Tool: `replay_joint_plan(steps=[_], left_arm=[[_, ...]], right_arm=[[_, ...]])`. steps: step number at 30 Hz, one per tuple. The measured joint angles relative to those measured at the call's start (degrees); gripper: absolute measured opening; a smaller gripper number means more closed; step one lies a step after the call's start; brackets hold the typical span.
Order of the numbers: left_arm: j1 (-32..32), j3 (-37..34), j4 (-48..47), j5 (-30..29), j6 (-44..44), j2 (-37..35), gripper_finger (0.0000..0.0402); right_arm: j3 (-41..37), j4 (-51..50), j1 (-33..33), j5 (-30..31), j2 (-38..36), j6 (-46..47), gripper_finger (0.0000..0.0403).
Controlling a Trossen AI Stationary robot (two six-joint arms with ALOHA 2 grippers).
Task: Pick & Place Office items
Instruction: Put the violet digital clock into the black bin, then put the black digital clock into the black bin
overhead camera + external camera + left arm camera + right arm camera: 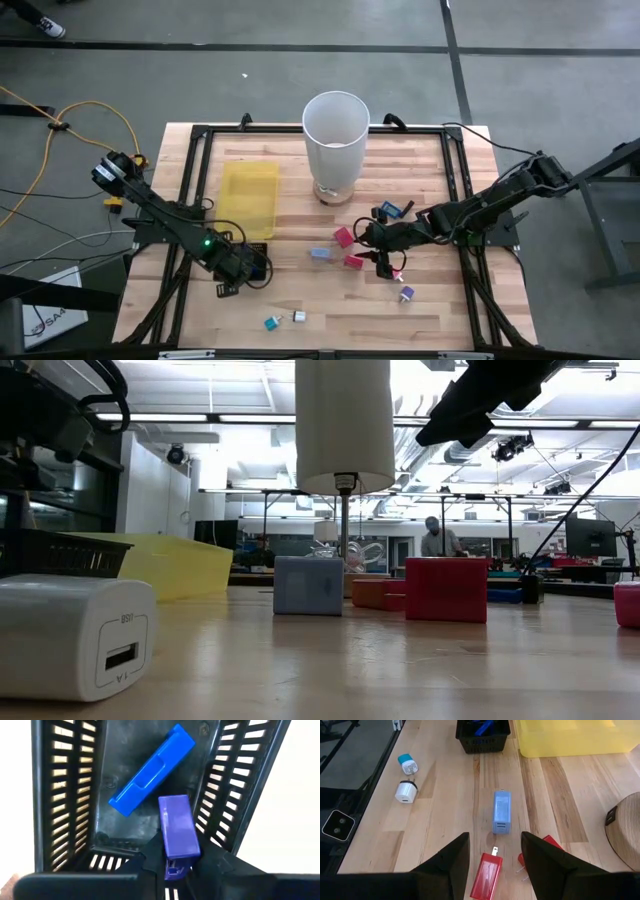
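Observation:
My left gripper [172, 872] hangs inside the black mesh tray [65, 795], shut on a purple piece [177, 827]. A blue piece [150, 770] lies flat on the tray's floor beside it. My right gripper [492, 855] stands open above a red piece [487, 872], fingers on either side, touching nothing. A second red piece [547, 845] and a light blue piece [501, 812] lie just beyond it. Teal [407, 764] and white [405, 791] pieces lie near the table's front edge. In the high view the left gripper [245, 265] is at front left and the right gripper [385, 252] at centre right. My left gripper pinches the purple piece by one end [172, 862] between its two fingers. The fingers come from above and point down into the tray. The piece's free end [172, 805] reaches toward the tray floor beside the blue piece; whether it rests there I cannot tell.
A lamp with a white shade [335, 140] stands at the far middle. A flat yellow tray [248, 198] lies just beyond the black tray [255, 250]. A blue piece [392, 210], a pink one [398, 275] and a purple one [406, 294] lie around the right gripper. Bare wood shows at front centre.

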Motion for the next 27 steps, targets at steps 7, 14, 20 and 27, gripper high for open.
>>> replay_joint_plan(steps=[7, 14, 20, 27], left_arm=[[0.00, 0.00, 0.01, -0.07, -0.07, 0.00, 0.0113], [0.00, 0.00, 0.63, -0.44, 0.42, 0.00, 0.0117], [0.02, 0.00, 2.35, -2.39, 2.48, -0.42, 0.0118], [2.82, 0.00, 5.59, -6.74, 8.41, -4.25, 0.0118]], right_arm=[[0.00, 0.00, 0.00, 0.00, 0.00, 0.00, 0.0165], [0.00, 0.00, 0.01, 0.00, 0.00, 0.00, 0.0165], [0.00, 0.00, 0.02, 0.00, 0.00, 0.00, 0.0165], [0.00, -0.02, 0.00, 0.00, 0.00, 0.00, 0.0165]])
